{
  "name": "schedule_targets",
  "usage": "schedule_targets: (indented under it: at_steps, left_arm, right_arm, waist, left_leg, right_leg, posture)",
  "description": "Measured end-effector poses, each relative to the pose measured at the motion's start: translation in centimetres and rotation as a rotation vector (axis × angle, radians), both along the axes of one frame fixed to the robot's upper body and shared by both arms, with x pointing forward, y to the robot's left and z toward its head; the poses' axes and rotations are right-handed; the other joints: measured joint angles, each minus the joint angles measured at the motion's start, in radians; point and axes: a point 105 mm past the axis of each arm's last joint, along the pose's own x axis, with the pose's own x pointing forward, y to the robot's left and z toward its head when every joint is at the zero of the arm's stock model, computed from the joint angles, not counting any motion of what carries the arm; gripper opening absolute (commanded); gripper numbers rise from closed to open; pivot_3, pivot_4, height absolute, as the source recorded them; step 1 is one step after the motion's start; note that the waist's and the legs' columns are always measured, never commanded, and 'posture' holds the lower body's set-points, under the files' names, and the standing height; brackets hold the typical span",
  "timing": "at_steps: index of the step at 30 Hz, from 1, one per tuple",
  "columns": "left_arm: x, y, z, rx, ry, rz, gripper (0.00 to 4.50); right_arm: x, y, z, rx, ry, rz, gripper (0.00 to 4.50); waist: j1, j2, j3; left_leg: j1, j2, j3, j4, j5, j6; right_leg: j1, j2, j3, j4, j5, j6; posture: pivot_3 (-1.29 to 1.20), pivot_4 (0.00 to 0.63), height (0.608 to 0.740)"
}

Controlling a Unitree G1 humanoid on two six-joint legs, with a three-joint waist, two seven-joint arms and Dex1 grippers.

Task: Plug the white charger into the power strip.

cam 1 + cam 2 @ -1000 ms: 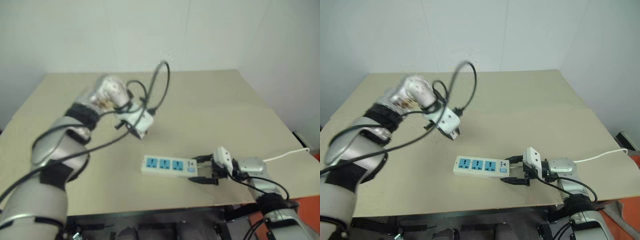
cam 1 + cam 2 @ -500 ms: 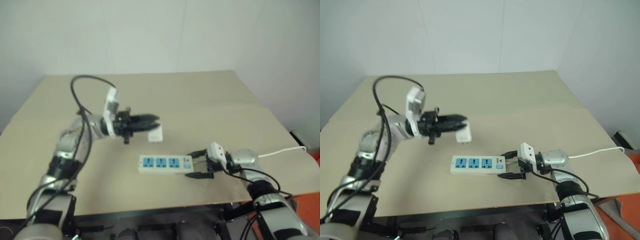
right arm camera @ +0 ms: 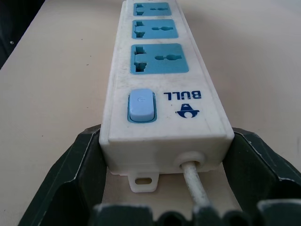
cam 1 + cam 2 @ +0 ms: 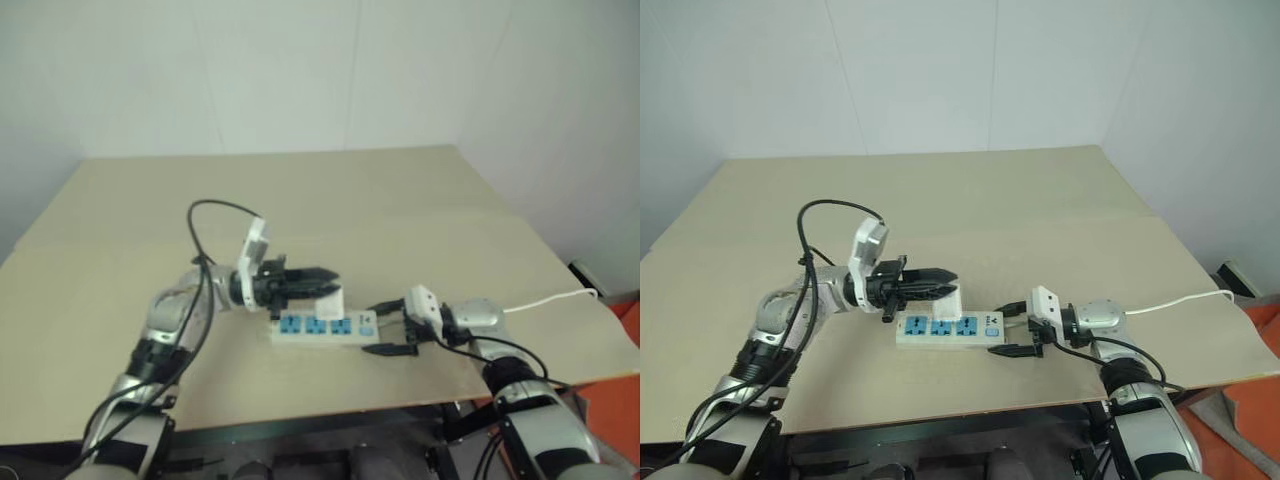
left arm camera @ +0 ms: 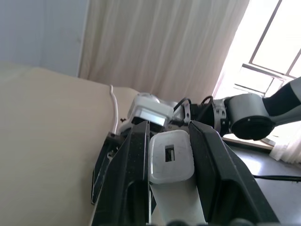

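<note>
The left hand [image 4: 940, 281] is clamped tight on the one white charger [image 5: 170, 157], its two black fingers [image 5: 207, 155] pressed against the block's opposite sides, and it points level across the worktop [image 4: 1040, 200] with the charger held just above the single power strip [image 4: 945, 331], over the sockets nearer the switch. The charger does not touch the strip yet. The right hand [image 4: 393, 328] meets the strip from the other side: its two fingers [image 3: 77, 174] stand fairly wide, one on each side of the switch end, close against the casing, so the strip's end sits between them. The strip lies flat on the worktop and carries three blue socket faces [image 3: 159, 57], all unoccupied in the right wrist view, plus one pale blue switch [image 3: 141, 105] beside the socket nearest the right hand. One thin white cord [image 4: 1175, 300] leaves that end and runs away from the strip toward the worktop's edge.
</note>
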Motion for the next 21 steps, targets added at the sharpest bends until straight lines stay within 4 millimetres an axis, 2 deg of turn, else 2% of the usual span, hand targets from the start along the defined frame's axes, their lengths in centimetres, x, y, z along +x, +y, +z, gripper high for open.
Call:
schedule_targets:
  at_steps: [11,21]
  left_arm:
    - [0.4,-1.3,-2.6,0.046,-0.157,-0.076,0.97]
    - [0.8,-1.9,-3.4,0.034,-0.224,-0.079,0.97]
  right_arm:
    - [0.0,0.4,-0.1,0.011,-0.011,-0.003,3.43]
    - [0.0,0.4,-0.1,0.013,-0.016,-0.005,3.43]
  waist:
    - [-0.013,-0.001,-0.001]
    - [-0.014,-0.001,-0.001]
  left_leg:
    - [0.0,0.0,0.001,-0.001,0.0,0.0]
    - [0.0,0.0,0.002,-0.001,0.0,0.0]
  right_leg:
    - [0.0,0.0,0.002,-0.001,0.0,0.0]
    - [0.0,0.0,0.003,-0.001,0.0,0.0]
  posture:
    - [0.0,0.15,0.74]
    - [0.0,0.15,0.74]
